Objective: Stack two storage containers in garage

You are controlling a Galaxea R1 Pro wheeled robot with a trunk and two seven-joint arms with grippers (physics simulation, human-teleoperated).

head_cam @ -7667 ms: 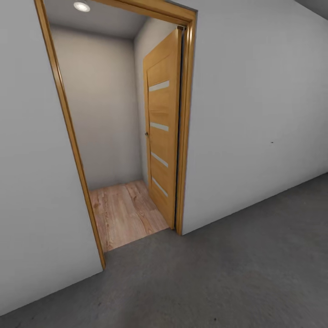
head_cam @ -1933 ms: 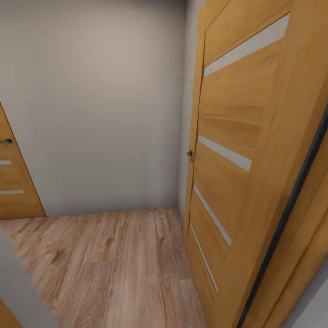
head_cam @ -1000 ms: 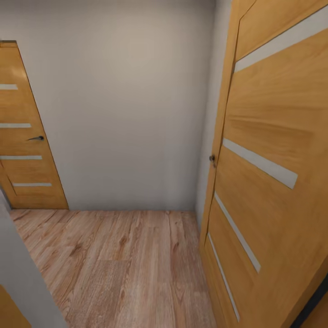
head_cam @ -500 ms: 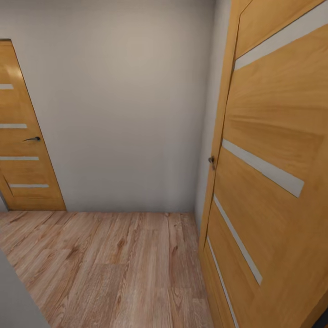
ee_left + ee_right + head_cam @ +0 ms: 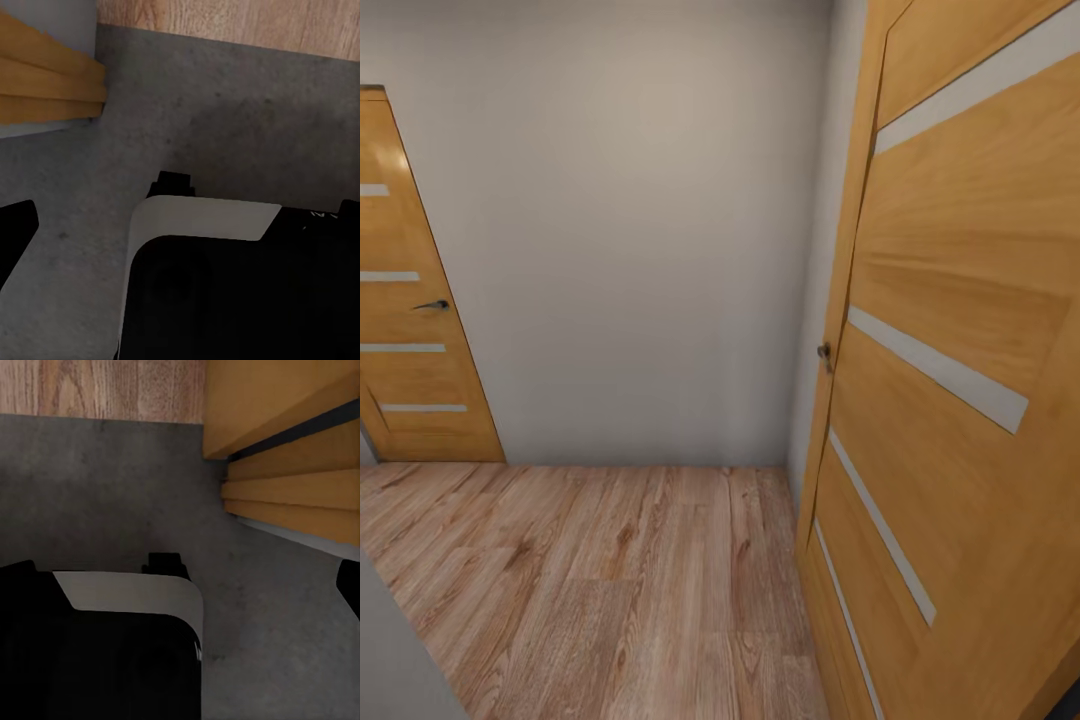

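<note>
Across the threshold, wood-plank flooring [image 5: 610, 590] runs past the open door [image 5: 960, 350]; no containers visible, jaws' state unclear. Best turn left gently, keeping clear of the door frame [image 5: 292, 487].

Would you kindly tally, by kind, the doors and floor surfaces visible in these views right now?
Wooden doors: 2, an open door on the right and a closed door on the left.
Floor surfaces: 2, wood-plank flooring and grey concrete-like floor.
Total: 4.
</note>
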